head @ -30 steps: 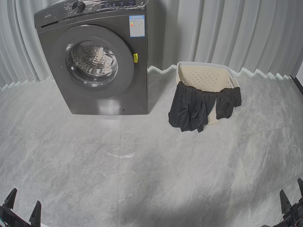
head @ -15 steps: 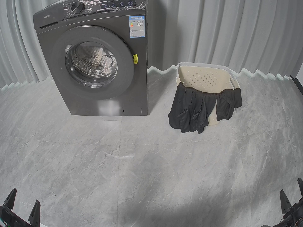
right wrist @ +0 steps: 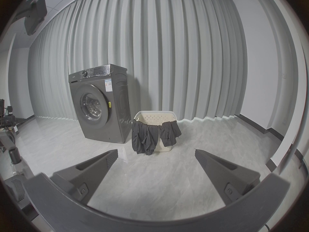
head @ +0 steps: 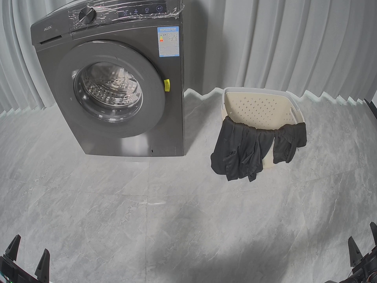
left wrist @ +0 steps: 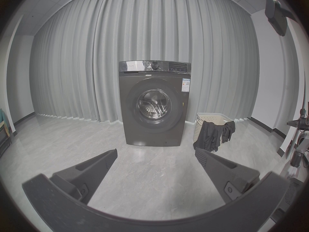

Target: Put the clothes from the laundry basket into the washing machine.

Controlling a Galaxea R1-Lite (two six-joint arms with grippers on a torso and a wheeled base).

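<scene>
A pleated pale curtain hangs behind the washing machine and a grey marble-patterned floor spreads out in front of it. The grey front-loading machine stands with its round door closed. Only part of the steel drum shows through the glass. Crinkled plastic film covers its control panel and makes the markings hard to make out.

The cream laundry basket stands just beside the machine, on the robot's right of it, with a gap of floor between them. Dark clothes hang over the basket's near rim and down to the floor, so most of its front wall is hidden. I cannot tell how many garments there are, nor what lies at the bottom of the basket.

Both grippers are well apart from the machine, low on its front side, and the head view's edge cuts them off. The left gripper has its fingers spread wide and holds nothing. The right gripper is likewise spread wide and holds nothing.
</scene>
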